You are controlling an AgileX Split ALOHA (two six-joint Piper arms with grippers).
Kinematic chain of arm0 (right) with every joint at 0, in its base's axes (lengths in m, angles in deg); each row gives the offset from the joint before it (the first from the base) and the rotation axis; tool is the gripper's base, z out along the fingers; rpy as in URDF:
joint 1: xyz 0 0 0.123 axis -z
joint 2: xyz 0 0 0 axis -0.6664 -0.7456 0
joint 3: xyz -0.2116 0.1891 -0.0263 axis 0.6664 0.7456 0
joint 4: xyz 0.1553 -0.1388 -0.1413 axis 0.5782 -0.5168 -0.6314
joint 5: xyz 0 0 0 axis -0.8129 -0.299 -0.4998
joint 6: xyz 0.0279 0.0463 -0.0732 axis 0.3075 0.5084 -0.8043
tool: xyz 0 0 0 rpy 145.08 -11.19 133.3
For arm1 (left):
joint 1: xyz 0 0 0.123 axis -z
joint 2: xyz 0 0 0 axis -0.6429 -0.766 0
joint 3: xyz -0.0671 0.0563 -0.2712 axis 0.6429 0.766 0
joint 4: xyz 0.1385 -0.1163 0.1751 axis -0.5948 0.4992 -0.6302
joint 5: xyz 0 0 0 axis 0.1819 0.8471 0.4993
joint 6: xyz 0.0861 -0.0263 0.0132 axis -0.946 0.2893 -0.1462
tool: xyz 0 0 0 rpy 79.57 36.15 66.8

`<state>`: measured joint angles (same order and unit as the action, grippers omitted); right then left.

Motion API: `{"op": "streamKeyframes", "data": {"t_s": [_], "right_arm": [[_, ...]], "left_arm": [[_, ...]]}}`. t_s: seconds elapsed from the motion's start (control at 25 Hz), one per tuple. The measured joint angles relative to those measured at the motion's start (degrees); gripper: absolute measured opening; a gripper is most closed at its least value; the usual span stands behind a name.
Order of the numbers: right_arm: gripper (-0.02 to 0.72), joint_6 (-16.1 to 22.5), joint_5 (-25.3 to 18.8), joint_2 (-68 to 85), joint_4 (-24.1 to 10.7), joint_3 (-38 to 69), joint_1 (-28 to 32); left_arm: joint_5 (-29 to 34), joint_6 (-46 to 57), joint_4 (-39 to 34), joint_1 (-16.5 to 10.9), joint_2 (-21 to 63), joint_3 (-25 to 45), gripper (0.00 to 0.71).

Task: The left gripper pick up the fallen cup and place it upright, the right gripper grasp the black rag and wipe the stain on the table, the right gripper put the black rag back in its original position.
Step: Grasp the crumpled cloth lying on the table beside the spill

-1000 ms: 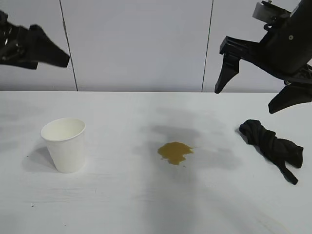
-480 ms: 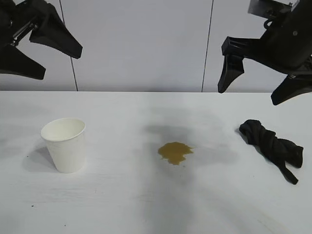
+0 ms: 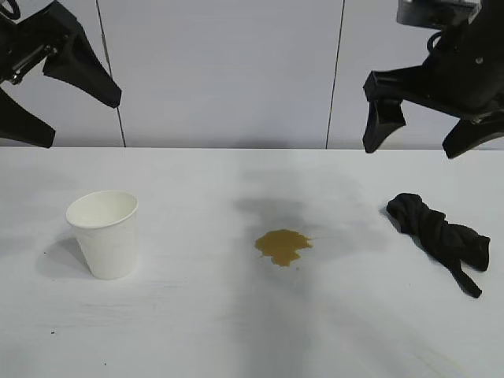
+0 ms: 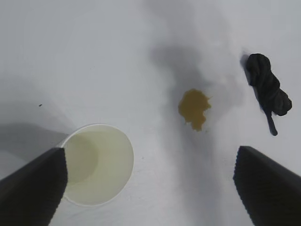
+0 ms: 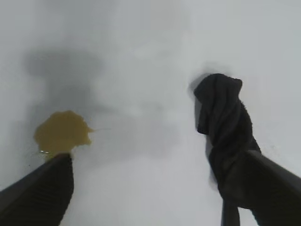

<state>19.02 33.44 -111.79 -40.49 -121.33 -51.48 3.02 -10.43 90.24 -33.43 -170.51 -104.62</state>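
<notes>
The white paper cup [image 3: 103, 233] stands upright on the left of the table [image 3: 197, 331]; it also shows in the left wrist view [image 4: 98, 164]. The yellowish-brown stain [image 3: 282, 246] lies near the table's middle. The twisted black rag [image 3: 439, 239] lies on the right; the right wrist view shows it [image 5: 225, 127] beside the stain [image 5: 61, 133]. My left gripper [image 3: 67, 110] is open and empty, high above the table at the far left, above the cup. My right gripper [image 3: 415, 138] is open and empty, high at the right, above and behind the rag.
A pale panelled wall [image 3: 228, 71] stands behind the table. The table's back edge runs level behind the cup, stain and rag.
The left gripper has turned and shifted a little sideways, its fingers now spread wide. The right gripper has moved a little to the right and turned. Cup, stain and rag have not moved.
</notes>
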Motion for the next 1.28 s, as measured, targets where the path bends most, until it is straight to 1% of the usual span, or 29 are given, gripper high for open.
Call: {"op": "streamKeyframes", "data": {"t_s": [0.16,0.36,0.44,0.52,0.6,0.68,0.72,0.76,0.84,0.88,0.92,1.0,1.04,1.16,1.28], "right_arm": [[0.651,0.32,2.27,-6.10,-1.11,0.00,2.92],[0.638,0.45,4.66,-10.96,-2.20,-0.04,3.60],[0.602,0.55,5.43,-12.22,-2.27,-0.04,3.60],[0.528,0.72,6.17,-13.20,-2.81,-0.04,3.60],[0.479,1.79,6.69,-13.93,-3.92,-0.04,3.60],[0.449,3.42,7.25,-14.82,-6.03,-0.06,3.60],[0.418,4.56,7.30,-15.30,-7.14,-0.11,3.60],[0.354,5.87,7.30,-15.62,-8.44,-0.11,3.60],[0.169,8.27,7.30,-15.77,-10.30,-0.18,3.65],[0.122,9.09,7.22,-15.77,-10.71,-0.24,3.65],[0.106,9.65,7.05,-15.56,-10.72,-0.31,3.65],[0.106,9.84,5.94,-14.78,-9.86,-0.31,3.65],[0.106,9.78,5.18,-13.96,-8.62,-0.31,3.65],[0.106,7.57,3.66,-9.89,-3.77,-0.31,3.41],[0.106,4.31,2.67,-5.32,1.17,-0.31,0.76]], "left_arm": [[0.72,0.10,-0.23,0.00,0.00,0.00,0.694],[0.79,0.17,-0.24,0.00,0.00,0.00,0.694],[0.79,0.17,-0.24,0.00,0.00,0.00,0.694],[0.79,0.17,-0.40,0.00,0.00,0.00,0.694],[0.90,0.17,-0.41,0.00,0.00,0.00,0.694],[1.07,0.17,-0.47,0.00,0.00,0.00,0.694],[1.36,0.17,-0.57,0.00,0.00,0.00,0.694],[1.46,0.17,-0.62,0.00,0.00,0.00,0.694],[1.76,0.17,-0.62,0.00,0.00,0.00,0.694],[1.76,0.17,-0.62,0.00,0.00,0.00,0.694],[1.78,0.17,-0.62,0.00,0.00,0.00,0.694],[1.83,0.17,-0.62,0.00,0.00,0.00,0.694],[1.83,0.17,-0.62,0.00,0.00,0.00,0.694],[1.83,0.17,-0.62,0.00,0.00,0.00,0.694],[1.83,0.17,-0.62,0.00,0.00,0.00,0.694]]}}
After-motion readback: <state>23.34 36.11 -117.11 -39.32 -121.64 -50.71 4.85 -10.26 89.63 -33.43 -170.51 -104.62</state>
